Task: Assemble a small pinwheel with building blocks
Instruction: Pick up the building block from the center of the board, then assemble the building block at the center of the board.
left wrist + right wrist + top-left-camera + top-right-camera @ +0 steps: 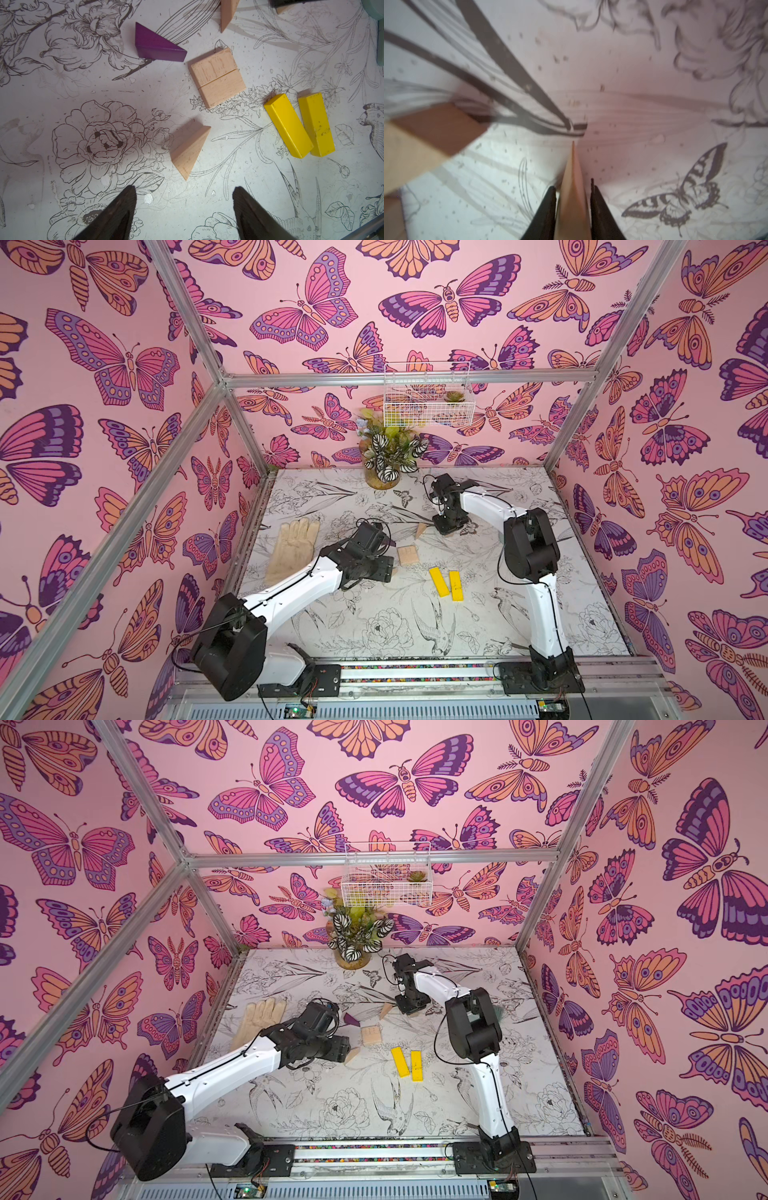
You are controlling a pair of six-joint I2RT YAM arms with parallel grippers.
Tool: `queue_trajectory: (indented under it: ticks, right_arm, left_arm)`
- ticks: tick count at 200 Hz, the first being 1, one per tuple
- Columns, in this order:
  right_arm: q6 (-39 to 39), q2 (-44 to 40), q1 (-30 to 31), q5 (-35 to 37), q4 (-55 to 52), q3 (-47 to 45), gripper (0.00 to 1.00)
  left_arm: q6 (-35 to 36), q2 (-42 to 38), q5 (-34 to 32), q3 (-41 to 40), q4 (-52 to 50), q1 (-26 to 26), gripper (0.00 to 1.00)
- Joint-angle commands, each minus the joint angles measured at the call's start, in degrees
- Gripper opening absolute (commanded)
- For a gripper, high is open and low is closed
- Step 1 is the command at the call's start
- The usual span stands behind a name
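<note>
Right gripper (572, 186) pinches wedge (573, 166), long axis and sharp tip pointing ahead of fingers (548, 212). Left gripper (184, 188) spread. Both top views hide grip.

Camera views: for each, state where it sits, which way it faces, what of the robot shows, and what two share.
Both top views: high in front, looking down toward the back wall; both arms, left gripper and right gripper.
Left wrist: above the table, looking down; open fingertips and part of the right gripper at the top edge.
Right wrist: low, near the table; jaws around a wooden wedge.
Shared: top views and left wrist both show the yellow bars.
</note>
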Motion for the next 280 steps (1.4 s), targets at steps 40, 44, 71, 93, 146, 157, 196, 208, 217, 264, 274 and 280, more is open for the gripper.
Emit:
queue_trajectory:
  ticks: [40,44,71,93,146,157,196,208,217,264,274,280]
  right_arm:
    - [-1.7,-11.5,5.3,-4.0,7.2,-18.4,0.15]
    - [-2.0,-11.8,5.8,-4.1,7.4,-18.9,0.15]
    - [-3.9,-12.8,9.0,-4.3,8.3,-21.0,0.16]
    - [-6.2,-12.3,10.4,-4.2,7.9,-21.0,0.16]
    - [-9.9,-12.6,12.8,-4.1,7.1,-22.7,0.16]
    - [-10.3,-13.2,13.1,-4.5,7.1,-23.3,0.16]
    - [-11.6,-15.0,13.9,-5.8,7.3,-25.0,0.16]
    - [-11.8,-15.0,13.9,-6.1,7.2,-25.2,0.17]
    - [-11.9,-15.0,13.9,-6.2,7.2,-25.4,0.17]
    - [-12.7,-14.0,14.0,-4.0,6.8,-25.5,0.21]
    - [-12.8,-13.8,14.0,-3.7,6.6,-25.2,0.25]
    - [-12.7,-13.7,13.9,-3.5,6.6,-25.3,0.27]
  left_arm:
    - [-1.3,0.4,0.1,0.3,-0.3,-0.3,0.77]
    - [-1.3,0.4,0.1,0.3,-0.3,-0.3,0.77]
    - [-1.7,0.1,0.4,-0.2,-0.3,-0.2,0.77]
    - [-1.9,-0.4,0.4,-0.7,-0.3,-0.3,0.77]
    - [-2.2,-1.1,0.0,-1.3,-0.3,-0.2,0.77]
    - [-2.2,-1.1,0.0,-1.3,-0.2,-0.2,0.78]
    - [-2.3,-1.2,0.1,-1.8,0.2,-0.3,0.78]
    - [-2.3,-1.1,0.1,-1.9,0.2,-0.2,0.78]
    - [-2.4,-1.1,0.2,-1.9,0.2,-0.3,0.78]
    - [-2.4,-1.3,0.1,-2.2,0.4,-0.2,0.78]
    - [-2.4,-1.2,0.1,-2.2,0.4,-0.2,0.78]
    - [-2.4,-1.2,0.2,-2.2,0.5,-0.2,0.78]
